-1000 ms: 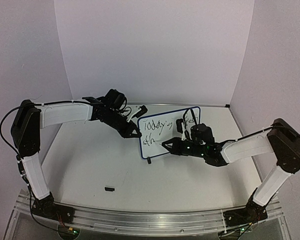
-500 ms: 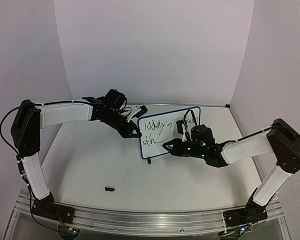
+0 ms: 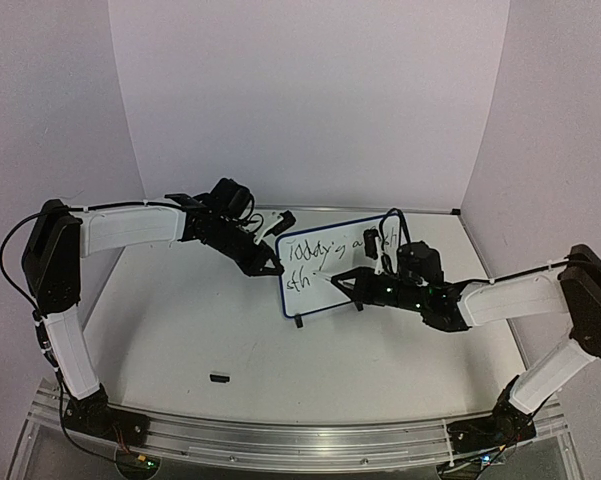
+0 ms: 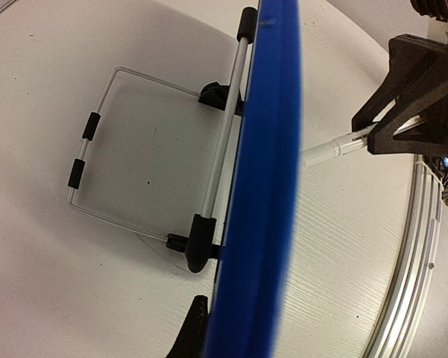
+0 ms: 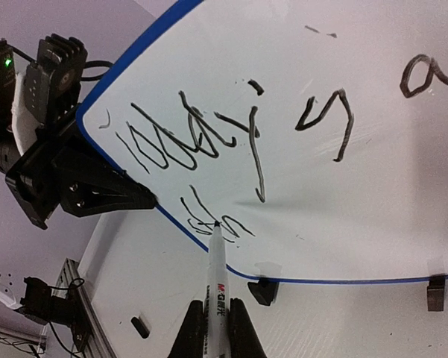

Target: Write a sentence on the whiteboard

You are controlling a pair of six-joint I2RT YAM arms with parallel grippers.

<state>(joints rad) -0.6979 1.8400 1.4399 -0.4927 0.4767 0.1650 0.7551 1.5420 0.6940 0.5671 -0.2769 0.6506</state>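
On the matte white table, the right end effector pinches a slim black-and-white marker, its tip on the glossy, round-cornered, blue-rimmed whiteboard standing mid-table under a looping black sentence. At the board's 9 o'clock edge, the left end effector clamps the rim.

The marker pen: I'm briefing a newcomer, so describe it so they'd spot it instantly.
On the white table stands a blue-rimmed whiteboard. The marker pen juts from the right claw, tip at the lower line of writing. Its slim white barrel stands out against the all-black claw.
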